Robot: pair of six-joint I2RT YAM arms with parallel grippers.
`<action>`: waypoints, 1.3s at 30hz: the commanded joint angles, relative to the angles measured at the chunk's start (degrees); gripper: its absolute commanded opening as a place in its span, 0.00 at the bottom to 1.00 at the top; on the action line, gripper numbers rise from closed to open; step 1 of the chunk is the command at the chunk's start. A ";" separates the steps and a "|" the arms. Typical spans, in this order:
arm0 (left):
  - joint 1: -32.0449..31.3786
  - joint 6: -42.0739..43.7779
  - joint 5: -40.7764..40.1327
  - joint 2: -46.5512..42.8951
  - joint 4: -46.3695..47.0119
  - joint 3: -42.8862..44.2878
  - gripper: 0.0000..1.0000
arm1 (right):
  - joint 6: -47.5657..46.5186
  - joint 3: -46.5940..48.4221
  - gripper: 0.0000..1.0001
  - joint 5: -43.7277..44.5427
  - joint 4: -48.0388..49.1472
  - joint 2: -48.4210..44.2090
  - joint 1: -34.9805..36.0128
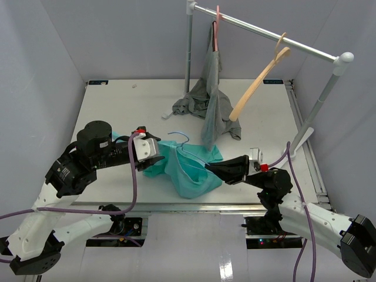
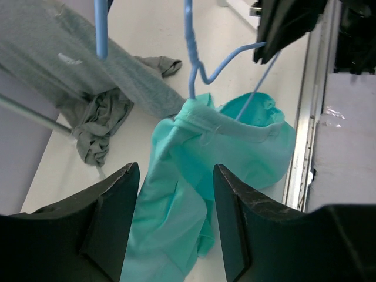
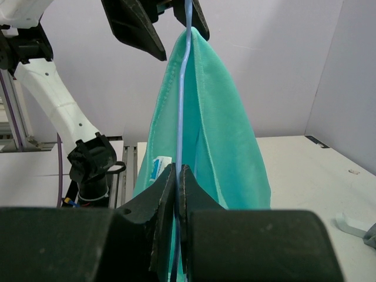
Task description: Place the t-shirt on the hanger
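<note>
The teal t-shirt (image 1: 189, 175) hangs bunched on the light-blue wire hanger (image 1: 187, 147), just above the table's near edge. My right gripper (image 1: 209, 168) is shut on the hanger's thin wire (image 3: 181, 100), and the t-shirt (image 3: 220, 135) drapes down past its fingers. My left gripper (image 1: 156, 156) stands open at the t-shirt's left side. From the left wrist, the cloth (image 2: 176, 200) shows in the gap between the spread fingers (image 2: 114, 217), touching neither. The hanger (image 2: 189, 53) rises above the collar there. In the right wrist view the left gripper (image 3: 167, 20) straddles the t-shirt's top, and the wire runs up between its fingers.
A clothes rail (image 1: 264, 32) crosses the back right on white posts (image 1: 189, 47). A grey garment (image 1: 212, 88) hangs from a pink hanger (image 1: 217, 26) and trails onto the table (image 1: 117, 106). A tan wooden hanger (image 1: 258, 79) hangs further right. The table's metal front edge (image 1: 194, 205) is close below the t-shirt.
</note>
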 commanded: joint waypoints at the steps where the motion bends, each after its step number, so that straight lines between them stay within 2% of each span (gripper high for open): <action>1: -0.20 5.91 9.26 1.55 -7.08 2.50 0.64 | -1.27 2.22 0.08 -1.52 2.82 -0.38 0.16; 8: -0.16 6.91 8.76 2.31 -6.79 -2.58 0.60 | -0.41 2.85 0.08 -3.94 2.42 -0.98 0.20; 9: -0.19 6.88 8.87 2.48 -6.27 -2.65 0.57 | -0.36 2.97 0.08 -4.28 2.27 -0.99 0.21; 18: -0.25 7.51 14.96 4.20 -3.19 -4.61 0.25 | 0.05 4.03 0.08 -7.83 2.36 0.48 0.21; 22: -0.25 8.49 19.08 4.33 -2.87 -5.22 0.03 | 0.45 4.83 0.08 -9.06 2.64 2.45 0.12; 23: -0.25 8.77 20.60 4.22 -2.86 -5.15 0.00 | 0.36 4.96 0.08 -9.09 2.59 2.76 0.12; 27: -0.16 8.97 25.23 3.22 -2.59 -4.53 0.00 | -0.79 5.26 0.08 -7.73 1.44 3.75 0.18; 34: -0.25 6.92 24.73 -2.78 2.64 -9.15 0.00 | -1.74 5.88 0.08 -6.39 -1.22 3.49 -1.37; 39: -0.24 6.33 31.00 -2.06 1.51 -9.63 0.00 | -4.36 7.41 0.08 -7.31 -4.11 3.51 -2.87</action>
